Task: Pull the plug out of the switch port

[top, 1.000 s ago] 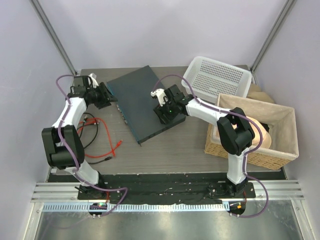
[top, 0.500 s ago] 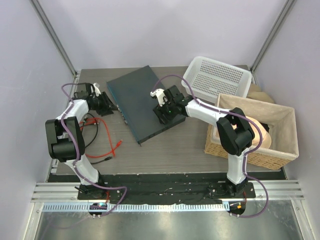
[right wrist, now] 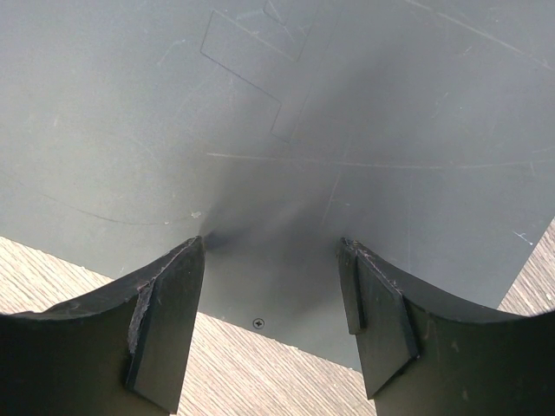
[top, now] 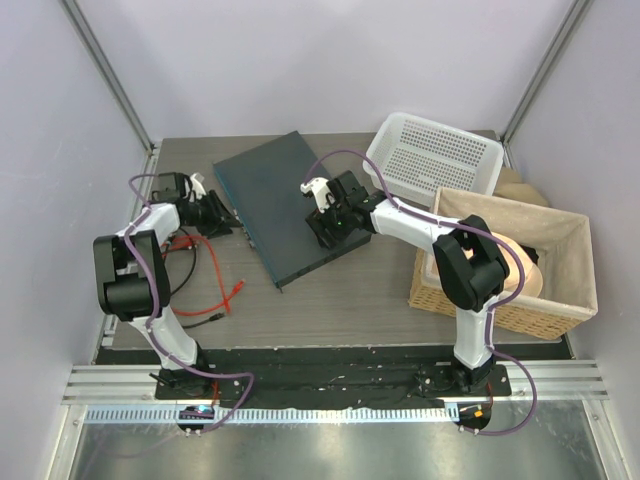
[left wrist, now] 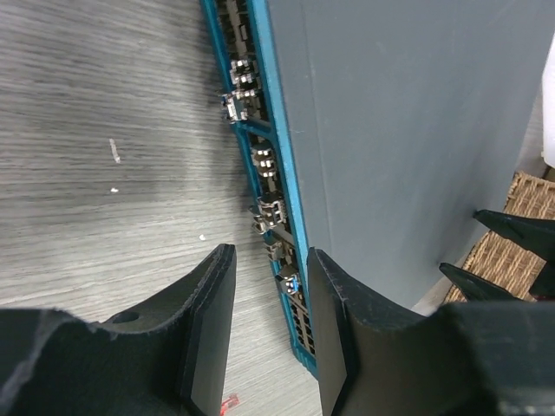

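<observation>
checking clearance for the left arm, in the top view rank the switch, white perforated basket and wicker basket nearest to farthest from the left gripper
Measured from the left gripper:
1. switch, directly beside the fingertips, on their right.
2. white perforated basket, at the back right, beyond the switch.
3. wicker basket, at the right edge, in front of the white one.
</observation>
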